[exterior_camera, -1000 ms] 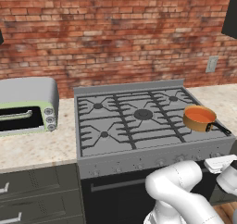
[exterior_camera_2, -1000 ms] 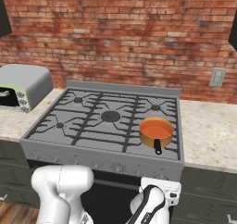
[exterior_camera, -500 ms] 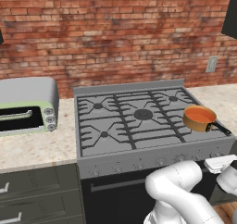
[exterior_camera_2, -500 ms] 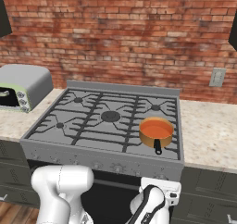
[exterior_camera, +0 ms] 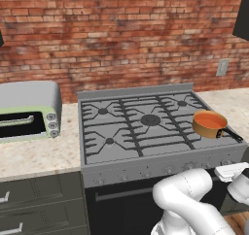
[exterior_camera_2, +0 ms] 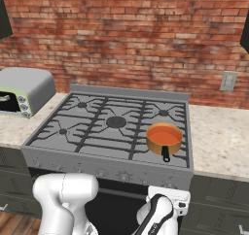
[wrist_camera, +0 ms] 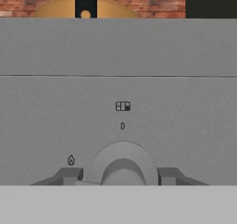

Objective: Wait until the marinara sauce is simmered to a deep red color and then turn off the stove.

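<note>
Gripper (wrist_camera: 122,177) at the stove's (exterior_camera_2: 112,132) front panel, right end; fingers either side of a knob (wrist_camera: 123,165), open, not clamped on it. Sauce (exterior_camera_2: 164,133), orange-red, in the pan (exterior_camera_2: 164,141) on the near-right burner, directly above and behind the knob.

The stove (exterior_camera: 146,132) is a wide grey gas range with five burners, dark grates and a row of small knobs along its front. The marinara sauce (exterior_camera: 209,118) is a smooth orange-red circle in a little copper pan – on the front right burner, handle pointing forward.
</note>
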You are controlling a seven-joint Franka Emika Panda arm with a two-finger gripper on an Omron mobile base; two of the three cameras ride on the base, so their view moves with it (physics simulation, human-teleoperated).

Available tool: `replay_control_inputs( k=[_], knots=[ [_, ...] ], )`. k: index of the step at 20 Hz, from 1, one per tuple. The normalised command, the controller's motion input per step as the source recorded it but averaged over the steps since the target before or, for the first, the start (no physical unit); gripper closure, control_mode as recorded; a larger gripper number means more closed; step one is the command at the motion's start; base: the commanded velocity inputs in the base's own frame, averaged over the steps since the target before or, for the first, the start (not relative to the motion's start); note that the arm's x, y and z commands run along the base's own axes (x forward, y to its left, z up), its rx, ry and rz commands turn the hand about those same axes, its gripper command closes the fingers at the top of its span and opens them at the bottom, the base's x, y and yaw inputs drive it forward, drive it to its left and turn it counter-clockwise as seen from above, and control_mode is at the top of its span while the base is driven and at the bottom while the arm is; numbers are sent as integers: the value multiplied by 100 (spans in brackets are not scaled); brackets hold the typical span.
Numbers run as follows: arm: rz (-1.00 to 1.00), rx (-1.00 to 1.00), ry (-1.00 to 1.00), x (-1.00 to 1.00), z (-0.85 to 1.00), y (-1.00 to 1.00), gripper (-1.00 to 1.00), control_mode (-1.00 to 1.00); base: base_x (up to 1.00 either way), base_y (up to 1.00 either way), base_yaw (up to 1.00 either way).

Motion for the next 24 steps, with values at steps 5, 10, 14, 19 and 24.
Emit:
replay_control_inputs(
  k=[5, 10, 14, 19, 24],
  knots=[
    [0, 0, 0, 0, 0, 0, 100, -100, 0, 0, 0],
    [0, 0, 0, 0, 0, 0, 100, -100, 0, 0, 0],
    [0, 0, 0, 0, 0, 0, 100, -100, 0, 0, 0],
    [0, 0, 0, 0, 0, 0, 100, -100, 0, 0, 0],
    [0, 0, 0, 0, 0, 0, 100, -100, 0, 0, 0]
  ],
)
